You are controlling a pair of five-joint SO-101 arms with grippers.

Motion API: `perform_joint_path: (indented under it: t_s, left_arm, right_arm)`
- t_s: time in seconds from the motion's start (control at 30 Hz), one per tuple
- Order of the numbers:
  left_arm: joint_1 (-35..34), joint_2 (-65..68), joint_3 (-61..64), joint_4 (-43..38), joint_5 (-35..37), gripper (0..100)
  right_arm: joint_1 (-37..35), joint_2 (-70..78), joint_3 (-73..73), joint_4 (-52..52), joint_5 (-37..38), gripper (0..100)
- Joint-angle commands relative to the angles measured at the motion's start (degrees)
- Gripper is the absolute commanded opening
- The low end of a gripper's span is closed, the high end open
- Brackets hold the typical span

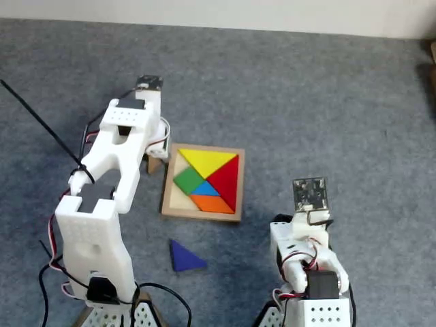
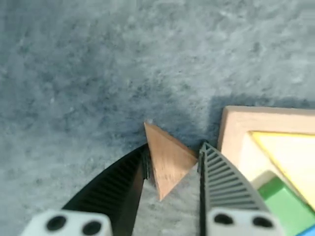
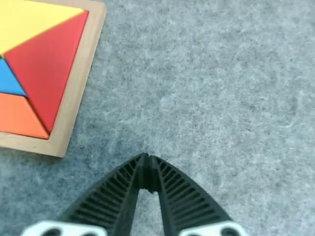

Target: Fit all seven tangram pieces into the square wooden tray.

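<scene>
Tray (image 1: 202, 214) overhead holds five pieces; blue triangle (image 1: 184, 257) lies on its near side. Left wrist: my left gripper (image 2: 172, 156) pinches the tan triangle (image 2: 166, 164) just left of the tray; next, I judge, it goes over the rim. Right wrist: my right gripper (image 3: 147, 164) is pressed together, empty.

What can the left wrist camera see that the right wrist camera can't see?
Only the left wrist view: a brown wooden triangle between the left fingers, beside a corner of the wooden tray, and a green piece inside it. Only the right wrist view: the red triangle and orange piece in the tray, and the right fingers, shut on nothing above the grey carpet. Both: the tray, the yellow triangle in it and the carpet.
</scene>
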Motion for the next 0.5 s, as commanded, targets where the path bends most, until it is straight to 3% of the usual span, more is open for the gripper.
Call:
perform_joint_path:
  t_s: [0.0,0.47]
  left_arm:
    - [-0.04,-0.13,-2.24,0.18,-8.53,16]
    - [1.89,-0.04,-24.84,22.24,-20.75,16]
  right_arm:
    - [0.84,-0.48,8.84,-0.04,0.00,0.5]
    - [0.84,-0.48,8.84,-0.04,0.00,0.5]
